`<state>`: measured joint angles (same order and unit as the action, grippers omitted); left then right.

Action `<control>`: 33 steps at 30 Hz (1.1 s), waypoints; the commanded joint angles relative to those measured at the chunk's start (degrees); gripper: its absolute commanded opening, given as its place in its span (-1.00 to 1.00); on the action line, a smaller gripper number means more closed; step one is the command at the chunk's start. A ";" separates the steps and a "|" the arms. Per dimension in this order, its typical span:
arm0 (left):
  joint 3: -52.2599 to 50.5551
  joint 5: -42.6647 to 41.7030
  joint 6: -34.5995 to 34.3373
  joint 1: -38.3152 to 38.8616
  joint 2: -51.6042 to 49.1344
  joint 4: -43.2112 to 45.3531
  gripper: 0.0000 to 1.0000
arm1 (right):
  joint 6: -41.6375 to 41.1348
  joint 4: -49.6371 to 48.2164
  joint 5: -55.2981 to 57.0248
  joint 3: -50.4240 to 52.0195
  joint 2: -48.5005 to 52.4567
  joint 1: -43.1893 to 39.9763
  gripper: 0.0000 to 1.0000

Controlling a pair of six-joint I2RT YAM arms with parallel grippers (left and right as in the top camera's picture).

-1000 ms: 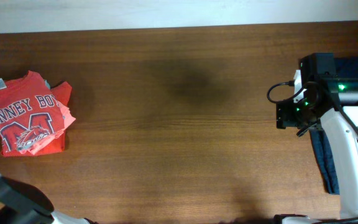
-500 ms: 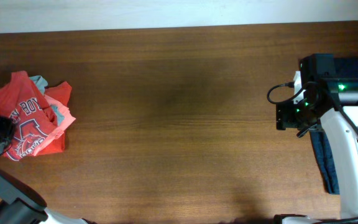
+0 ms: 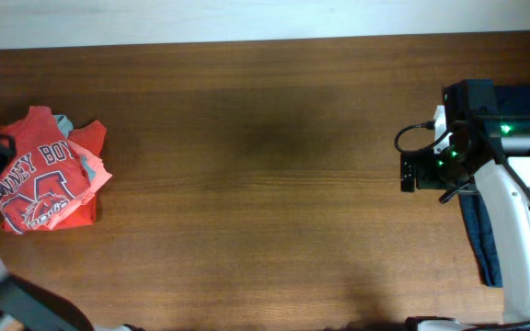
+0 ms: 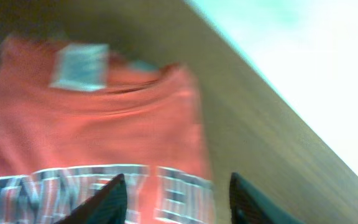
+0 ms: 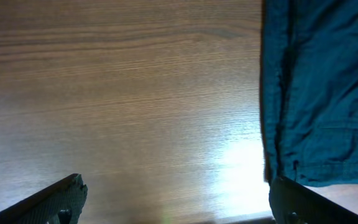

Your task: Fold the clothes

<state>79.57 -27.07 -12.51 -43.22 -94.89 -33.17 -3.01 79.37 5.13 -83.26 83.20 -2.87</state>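
One shirt, red, lettered: crumpled heap at the worktop's left end, salmon cloth tucked beneath. One navy garment: worktop's right end, partly under the right arm. The left gripper: released, empty, above the shirt. The right gripper: released, empty, over bare worktop beside the navy garment. Containers: none seen. Risk, as I judge it: a pinch catching several layers would bunch the shirt, or drag it off the worktop's left end.

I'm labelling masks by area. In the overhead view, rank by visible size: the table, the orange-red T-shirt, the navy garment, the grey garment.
1. table
2. orange-red T-shirt
3. navy garment: unsure against the T-shirt, since the right arm hides much of it
4. grey garment: only slivers show
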 commanded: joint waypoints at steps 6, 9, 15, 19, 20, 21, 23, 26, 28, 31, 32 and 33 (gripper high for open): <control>1.97 4.33 12.37 17.05 11.78 -10.54 0.44 | -0.39 -6.69 -4.55 -0.81 -0.22 -0.15 0.97; 1.97 4.66 15.08 23.80 11.78 -12.66 0.45 | -0.33 -11.26 -7.98 -0.81 -0.22 -0.15 0.97; 1.97 12.39 15.65 37.88 11.76 -16.68 0.84 | -0.09 -19.85 -9.49 -0.81 -0.22 -0.15 0.97; 1.97 16.70 15.63 45.05 11.76 -18.43 0.98 | 4.83 -19.39 -9.77 -0.81 -0.22 -0.17 0.97; 1.97 17.49 15.63 46.10 11.78 -18.93 0.98 | 5.22 -18.51 -9.29 -0.81 -0.24 -0.17 0.97; 1.97 18.62 15.63 46.97 11.78 -19.58 0.98 | 5.16 -17.51 -9.03 -0.81 -0.39 -0.22 0.97; 1.97 19.23 15.63 47.95 11.78 -21.57 0.98 | 5.14 -15.65 -9.03 -0.81 -0.87 -0.22 0.97; 1.97 18.99 15.69 48.48 12.00 -26.25 0.98 | 4.81 -13.42 -8.92 -0.81 -3.26 -0.22 0.97; 1.97 17.42 18.23 48.54 12.76 -28.24 0.98 | 3.30 -11.82 -6.99 -0.79 -5.62 -0.22 0.97; 1.38 14.03 22.49 48.92 15.56 -28.50 0.98 | 1.22 -10.36 -3.54 -0.15 -10.43 -0.22 0.97; 0.96 14.29 22.47 49.07 16.92 -28.39 0.98 | 1.03 -10.34 -3.65 0.39 -12.28 -0.22 0.97; 0.33 14.49 22.47 49.24 18.62 -28.30 0.98 | 1.01 -10.34 -3.91 1.09 -14.25 -0.20 0.97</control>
<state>81.21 -10.72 6.09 5.26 -82.17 -61.52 -0.08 68.71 -1.30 -83.15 76.73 -2.87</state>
